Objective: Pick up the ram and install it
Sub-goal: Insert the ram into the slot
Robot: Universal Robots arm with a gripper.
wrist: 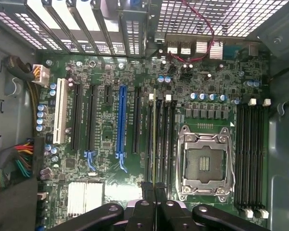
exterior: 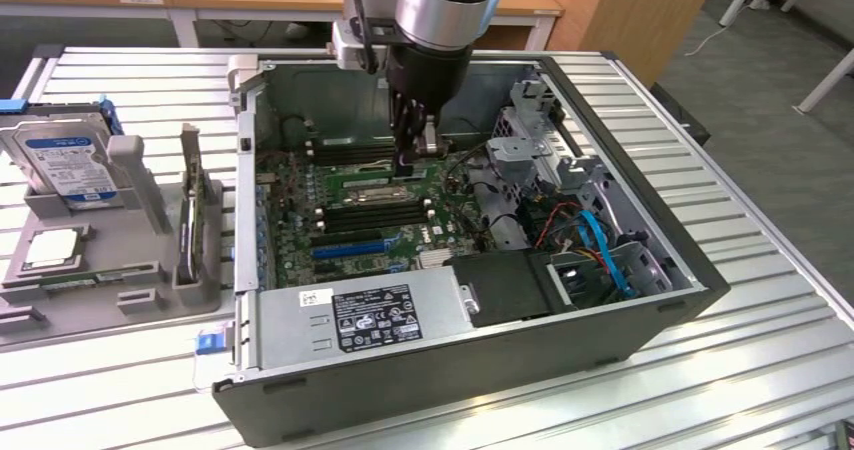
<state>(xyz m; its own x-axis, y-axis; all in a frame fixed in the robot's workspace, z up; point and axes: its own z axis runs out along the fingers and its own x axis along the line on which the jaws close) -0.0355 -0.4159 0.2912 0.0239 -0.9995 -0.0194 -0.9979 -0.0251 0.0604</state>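
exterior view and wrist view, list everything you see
table: one, silver slats, under everything
computer case: one, dark grey, open, on the table
motherboard: one, green, inside the case
power supply: one, silver, case's near corner
cables: several, mixed colours, inside the case
tray: one, grey, beside the case
hard drive: one, silver, blue-white label, on the tray
processor chip: one, silver, on the tray
ram: one, greenish, edge-on in the fingers above the motherboard
arm: one, silver and black, over the case
fingers: two, black, shut, at the ram's edge
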